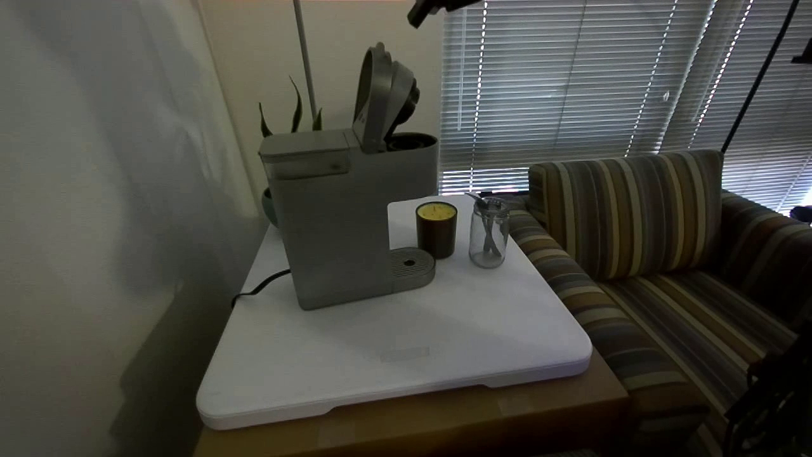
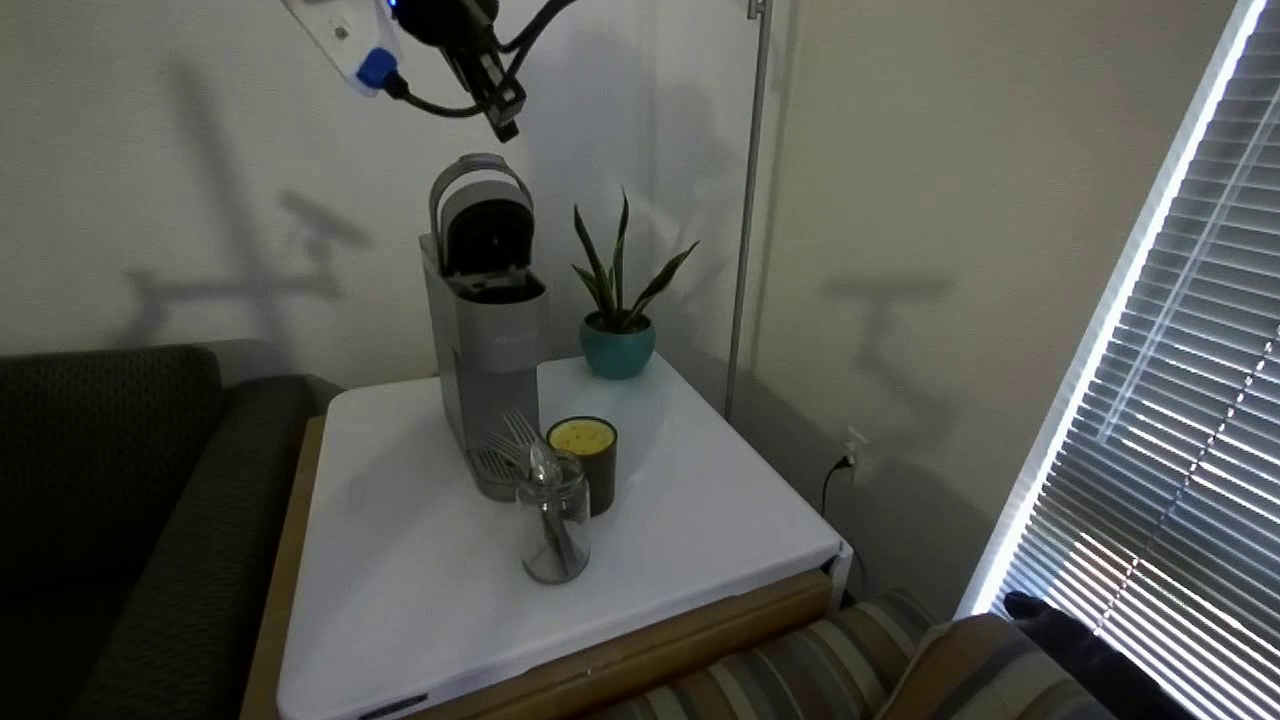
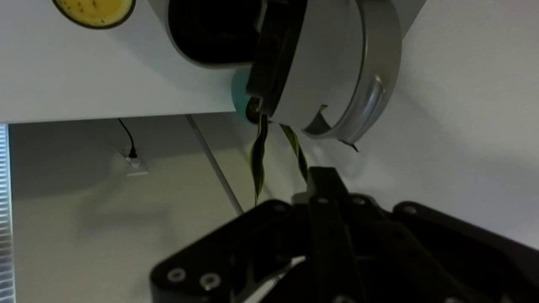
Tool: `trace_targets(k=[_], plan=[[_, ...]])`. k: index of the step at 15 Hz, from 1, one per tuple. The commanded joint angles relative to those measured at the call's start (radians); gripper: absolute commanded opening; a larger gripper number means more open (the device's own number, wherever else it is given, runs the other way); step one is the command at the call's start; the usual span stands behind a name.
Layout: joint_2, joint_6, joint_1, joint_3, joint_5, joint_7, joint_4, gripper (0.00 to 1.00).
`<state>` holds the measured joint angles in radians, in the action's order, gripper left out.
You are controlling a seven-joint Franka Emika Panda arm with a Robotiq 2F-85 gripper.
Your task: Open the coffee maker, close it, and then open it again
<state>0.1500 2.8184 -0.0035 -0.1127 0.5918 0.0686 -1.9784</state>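
The coffee maker (image 1: 342, 222) stands upright on the white tabletop (image 1: 330, 368), left of centre in both exterior views and cut off by the top edge of the wrist view. Its lid (image 2: 490, 240) is open, tipped up and back, with a grey loop handle (image 2: 478, 165) uppermost. The round drip base (image 1: 415, 270) juts out to the right at the bottom of the machine, and a black cord (image 1: 261, 286) runs off to the left. The gripper (image 3: 330, 181) is near the raised lid but apart from it, at the top edge of both exterior views and at the lower right of the wrist view; its 2 fingers meet fully, with nothing held between them. Just beside the drip base sits a dark cup (image 1: 436, 235) with a yellow fill, and near it a clear glass jar (image 1: 483, 254) holding forks (image 2: 522, 430) and a spoon (image 2: 543, 465). Near the tabletop's far corner, around the middle of an exterior view, a plant (image 2: 619, 270) grows in a teal pot (image 2: 617, 353), with a grey pole (image 2: 750, 220) to its right. A striped armchair (image 1: 625, 222) fills the right of an exterior view, below pale blinds (image 1: 539, 95). A dark sofa (image 2: 110, 480) occupies the left edge of an exterior view.
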Motion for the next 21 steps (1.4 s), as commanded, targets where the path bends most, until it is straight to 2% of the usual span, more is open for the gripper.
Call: trace_targets(k=[1,11,12,13,21], plan=[[-0.053,-0.02,0.002,0.02,-0.067,-0.041,-0.019,0.0],[-0.082,-0.02,-0.001,0.014,-0.087,-0.046,-0.018,0.0],[-0.082,-0.022,-0.002,0.01,-0.072,-0.034,-0.017,0.07],[-0.084,-0.028,-0.003,0.007,-0.059,-0.017,-0.015,0.27],[-0.091,-0.053,-0.006,-0.018,-0.005,0.038,-0.01,0.83]])
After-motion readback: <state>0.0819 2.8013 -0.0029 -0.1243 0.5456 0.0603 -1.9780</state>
